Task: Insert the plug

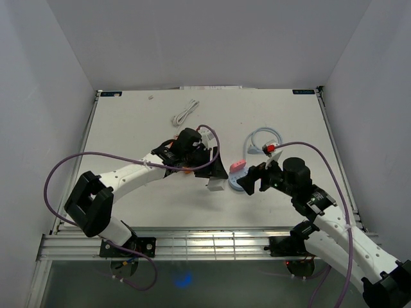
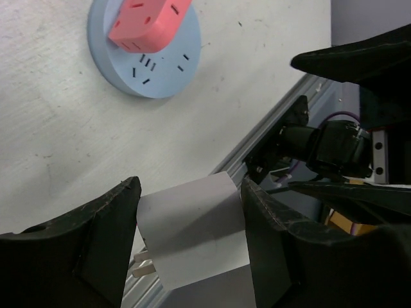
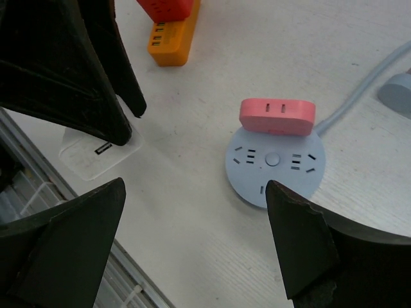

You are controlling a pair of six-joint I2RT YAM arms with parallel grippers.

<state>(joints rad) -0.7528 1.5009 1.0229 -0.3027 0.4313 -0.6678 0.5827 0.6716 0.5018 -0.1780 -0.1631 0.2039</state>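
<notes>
My left gripper (image 1: 216, 174) is shut on a white cube-shaped plug (image 2: 192, 231) and holds it just left of the round blue socket hub (image 1: 243, 185); its two prongs (image 2: 142, 263) point sideways. In the left wrist view the hub (image 2: 144, 64) lies ahead with a pink adapter (image 2: 151, 22) plugged into its far side. My right gripper (image 1: 255, 178) is open and empty, its jaws straddling the air above the hub (image 3: 275, 165) and the adapter (image 3: 277, 115). The plug (image 3: 96, 154) also shows in the right wrist view, under the left fingers (image 3: 83, 70).
An orange power strip (image 3: 172, 38) with a red block (image 3: 167, 8) on it lies beyond the plug. The hub's pale blue cable (image 1: 260, 138) loops behind it to a pale blue plug (image 1: 270, 148). A white cable (image 1: 185, 112) lies at the back. The table's metal rail (image 1: 212, 240) is near.
</notes>
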